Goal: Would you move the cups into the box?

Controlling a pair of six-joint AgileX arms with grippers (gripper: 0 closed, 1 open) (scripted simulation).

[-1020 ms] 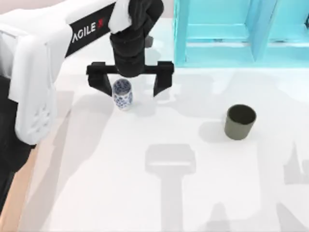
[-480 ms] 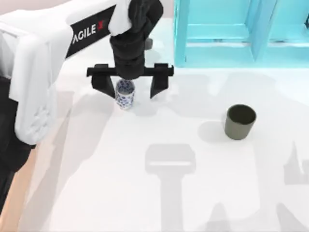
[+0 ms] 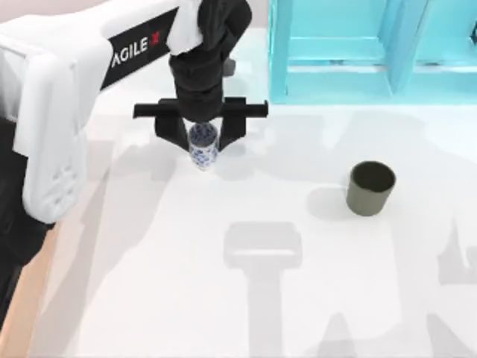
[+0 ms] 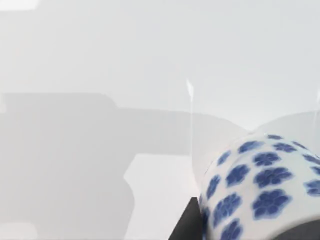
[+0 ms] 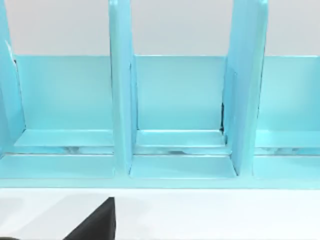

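Your left gripper (image 3: 201, 139) clamps white cup (image 3: 203, 145) near table's far edge; olive cup (image 3: 370, 189) untouched; both cups left to box.

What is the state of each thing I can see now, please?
white cup with blue pattern: upright, between the fingers of the left gripper.
left gripper: shut on the cup.
dark olive-grey cup: upright on the table, free, untouched.
turquoise shelf unit: standing, visible compartments empty.
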